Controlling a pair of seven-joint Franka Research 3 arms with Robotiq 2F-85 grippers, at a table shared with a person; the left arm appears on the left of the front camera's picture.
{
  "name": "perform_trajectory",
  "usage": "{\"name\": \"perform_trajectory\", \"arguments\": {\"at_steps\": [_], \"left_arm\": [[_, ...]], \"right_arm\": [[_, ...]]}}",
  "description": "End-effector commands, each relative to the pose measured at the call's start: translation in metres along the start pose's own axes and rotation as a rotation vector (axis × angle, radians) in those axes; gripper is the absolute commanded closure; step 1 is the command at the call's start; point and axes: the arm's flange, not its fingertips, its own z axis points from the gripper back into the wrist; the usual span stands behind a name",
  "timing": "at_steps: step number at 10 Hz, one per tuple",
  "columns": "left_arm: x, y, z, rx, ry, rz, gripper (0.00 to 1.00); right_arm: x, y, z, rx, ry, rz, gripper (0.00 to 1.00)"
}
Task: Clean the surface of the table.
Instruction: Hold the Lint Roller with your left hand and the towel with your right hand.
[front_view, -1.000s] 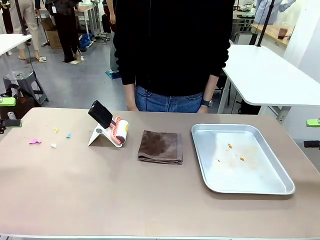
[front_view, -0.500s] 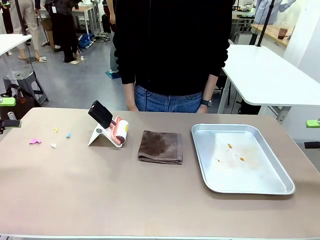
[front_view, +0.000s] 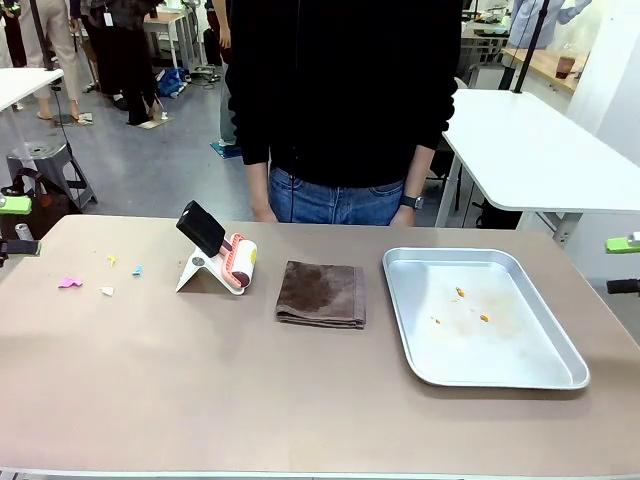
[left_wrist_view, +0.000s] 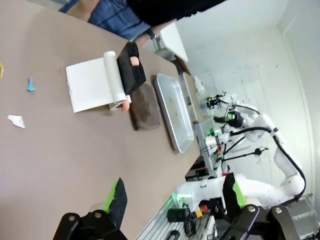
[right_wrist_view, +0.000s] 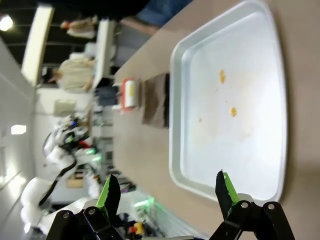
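**Desk not yet cleaned: both end effectors spread and empty**

Front view:
- Tan desk (front_view: 300, 400) across the whole frame, under everything.
- Left end effector (front_view: 14, 224) at the left edge, right end effector (front_view: 625, 265) at the right edge. Both spread wide, pinching nothing, well apart from every item.
- Risk: pink scrap (front_view: 69, 283), white scrap (front_view: 106, 291), blue scrap (front_view: 137, 270) and yellow scrap (front_view: 112, 260) look light. Likely to scatter or slide off the left edge under a fast sweep.
- Around: lint roller (front_view: 238, 263) propped on a white stand (front_view: 195, 275) just right of the scraps. Brown cloth (front_view: 321, 293) mid-desk, metal tray (front_view: 400, 300) at right with orange crumbs (front_view: 460, 292) inside.
- Person (front_view: 340, 100) standing close at the far edge, so a long reach across is risky.

Left wrist view:
- Jaws wide apart, nothing between. Looks along the desk toward roller, cloth and tray in a row.
- Risk: an off-centre grab on the black handle could tip the roller off its stand.

Right wrist view:
- Jaws spread, empty, well above and to the right of the tray.
- Risk: a bump on the rim could spill crumbs onto the desk. Tray also blocks the right arm's direct path to the cloth.
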Motion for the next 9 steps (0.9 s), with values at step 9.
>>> {"name": "perform_trajectory", "arguments": {"at_steps": [9], "left_arm": [[0.094, -0.100, -0.156, 0.323, 0.418, -0.085, 0.00]], "right_arm": [[-0.042, 0.220, -0.219, -0.491, 0.113, 0.359, 0.00]]}}
